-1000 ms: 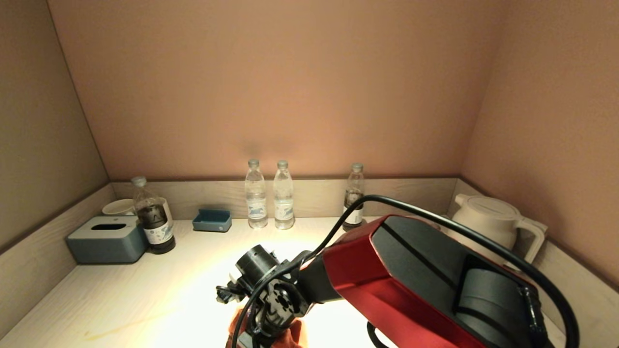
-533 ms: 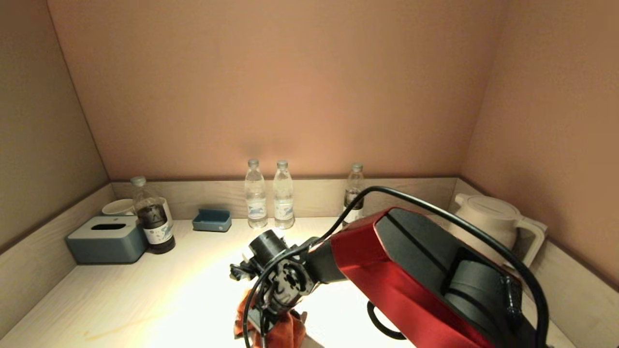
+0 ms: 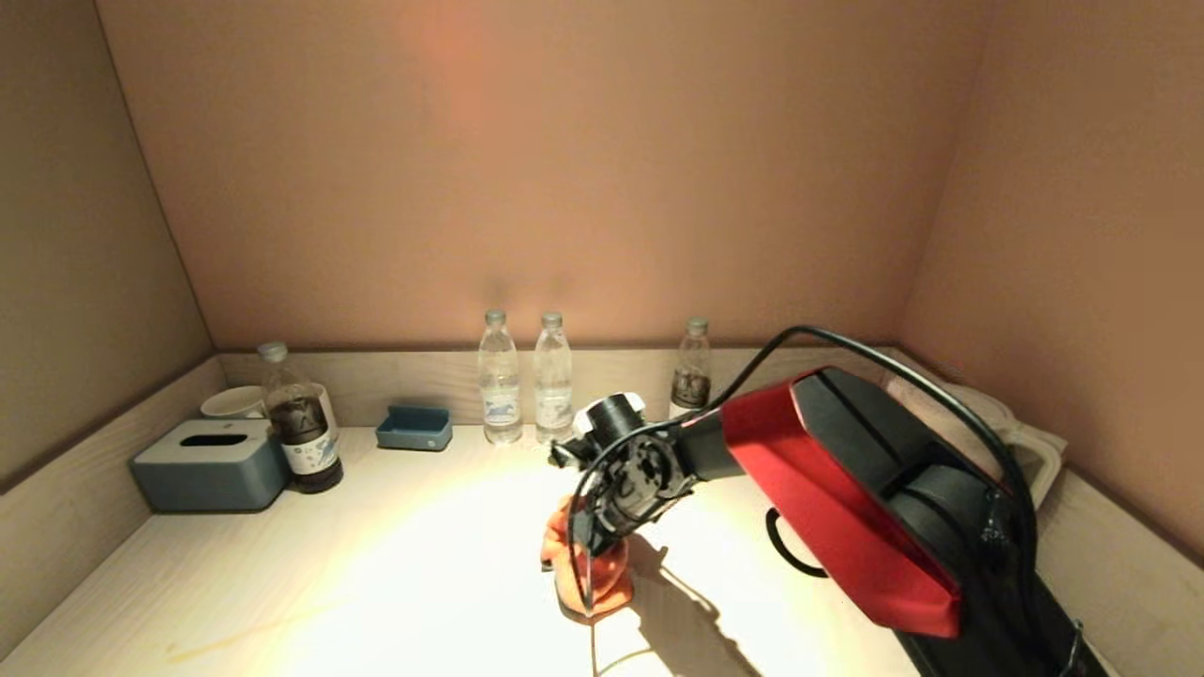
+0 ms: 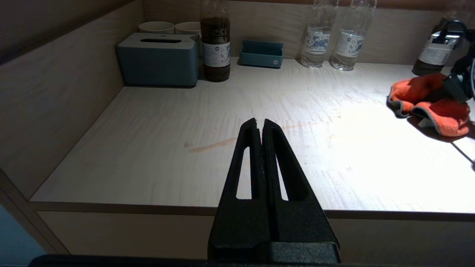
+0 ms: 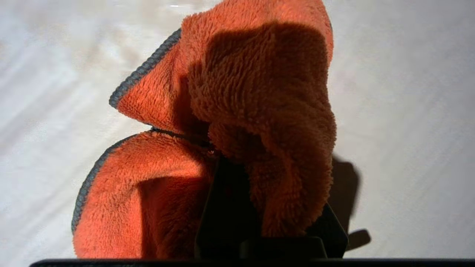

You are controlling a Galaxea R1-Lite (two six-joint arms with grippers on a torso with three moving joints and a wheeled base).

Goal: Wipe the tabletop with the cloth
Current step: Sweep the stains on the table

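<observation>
Behind one cloth (right hand gripping) stand four bottles.

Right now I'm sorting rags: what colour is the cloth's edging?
Dark grey, on the orange cloth; clearest in the right wrist view.

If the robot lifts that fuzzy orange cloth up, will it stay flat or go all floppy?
Probably floppy: the cloth already bunches and folds over itself where the right gripper pinches it. It looks light, since a small pinch holds the whole heap. Its fuzzy pile likely drags rather than slides on the tabletop.
</observation>
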